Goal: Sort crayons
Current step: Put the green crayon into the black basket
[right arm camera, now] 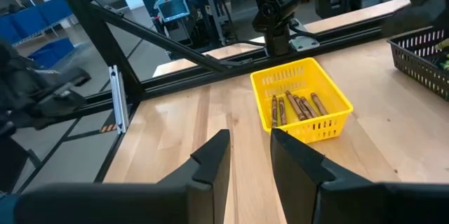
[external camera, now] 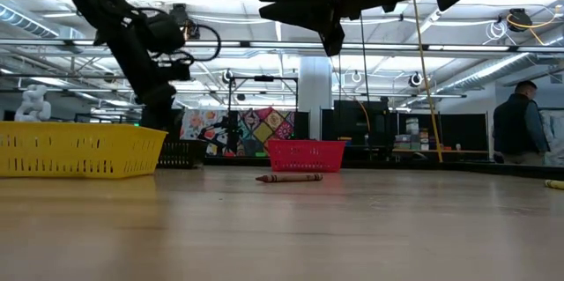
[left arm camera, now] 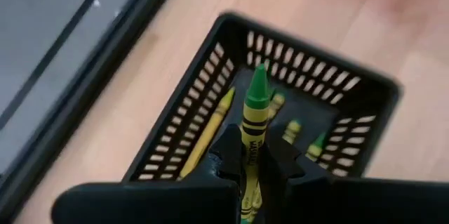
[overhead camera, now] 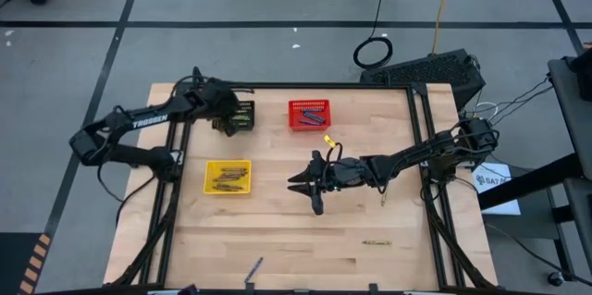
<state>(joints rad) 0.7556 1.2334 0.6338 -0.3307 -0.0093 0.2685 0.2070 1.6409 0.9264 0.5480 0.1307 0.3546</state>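
Left gripper (left arm camera: 254, 164) pinches a green crayon (left arm camera: 255, 112) upright, tip up, directly over the black basket (left arm camera: 351, 87) at far left; right gripper (right arm camera: 249, 155) open, empty mid-table.

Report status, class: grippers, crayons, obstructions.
Left gripper shut on green crayon over black basket. Right gripper open, empty, mid-table. Nothing blocking.

Left gripper (left arm camera: 251, 159) at eleven o'clock, pinched tight (wrist angled down); right gripper (overhead camera: 313, 184) mid-table, fingers parted.
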